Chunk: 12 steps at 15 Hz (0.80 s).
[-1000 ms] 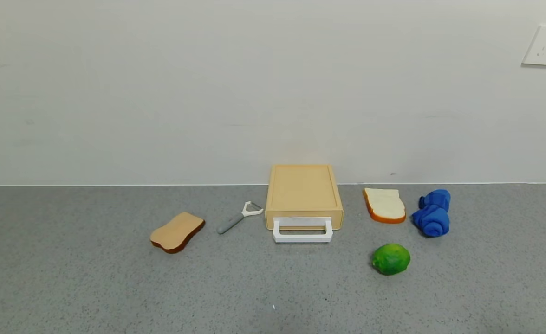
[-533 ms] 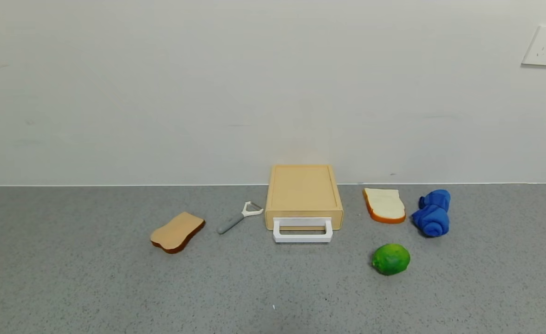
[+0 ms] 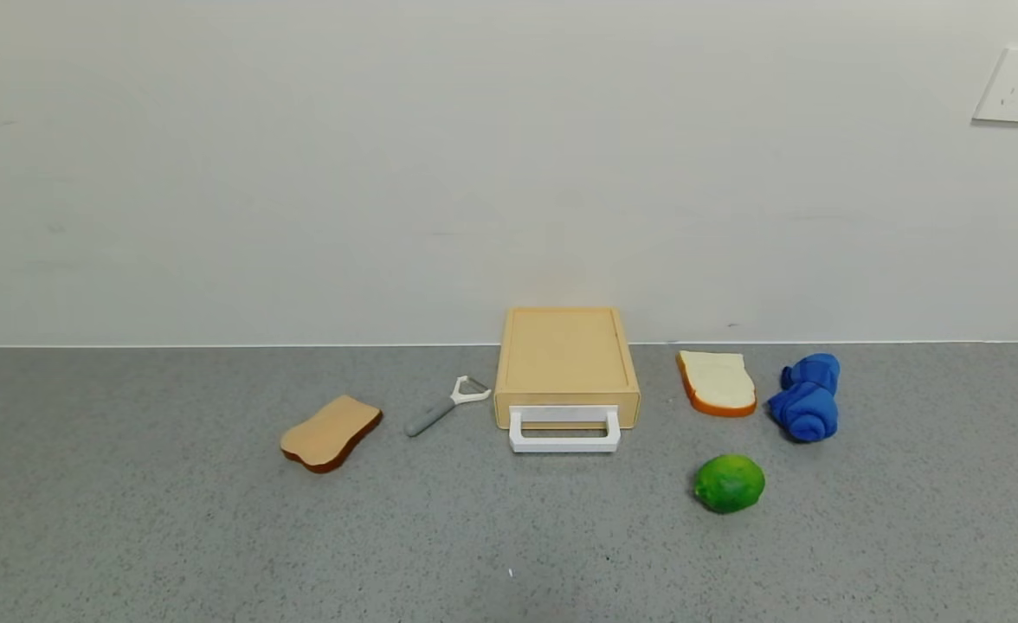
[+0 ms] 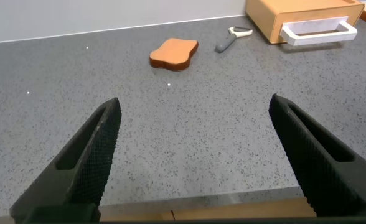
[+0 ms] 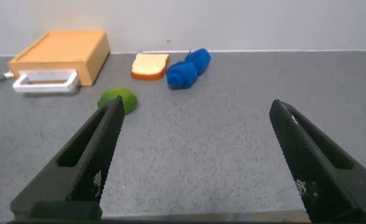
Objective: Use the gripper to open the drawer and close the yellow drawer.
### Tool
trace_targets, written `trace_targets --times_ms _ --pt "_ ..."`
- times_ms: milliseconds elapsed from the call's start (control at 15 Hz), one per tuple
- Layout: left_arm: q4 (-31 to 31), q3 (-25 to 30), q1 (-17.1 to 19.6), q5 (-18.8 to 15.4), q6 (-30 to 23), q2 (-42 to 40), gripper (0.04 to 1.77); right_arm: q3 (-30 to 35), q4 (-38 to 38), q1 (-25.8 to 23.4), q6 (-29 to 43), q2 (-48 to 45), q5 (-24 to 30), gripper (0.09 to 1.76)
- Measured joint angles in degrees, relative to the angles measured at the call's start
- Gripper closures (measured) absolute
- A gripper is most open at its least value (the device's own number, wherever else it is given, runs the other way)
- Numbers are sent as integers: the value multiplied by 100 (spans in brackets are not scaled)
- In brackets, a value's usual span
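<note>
The yellow drawer sits closed at the counter's back edge; both grippers (left, right) hover near the front edge, fingers released.

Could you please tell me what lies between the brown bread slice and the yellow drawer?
A peeler lies between the brown bread slice and the yellow drawer, touching neither; the head view shows it.
</note>
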Motion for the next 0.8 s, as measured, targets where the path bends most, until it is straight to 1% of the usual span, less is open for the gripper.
trace_targets --times_ms 267,333,467,800 --pt "0 0 0 0 0 0 9 1165 -1023 5 -107 -148 38 14" --pt "2 0 0 0 2 0 9 1329 -1089 5 -110 -158 40 14" --pt "0 0 0 0 2 0 9 1452 -1092 5 -94 -168 35 14" --pt "2 0 0 0 2 0 9 1493 -1081 11 -85 -168 29 14"
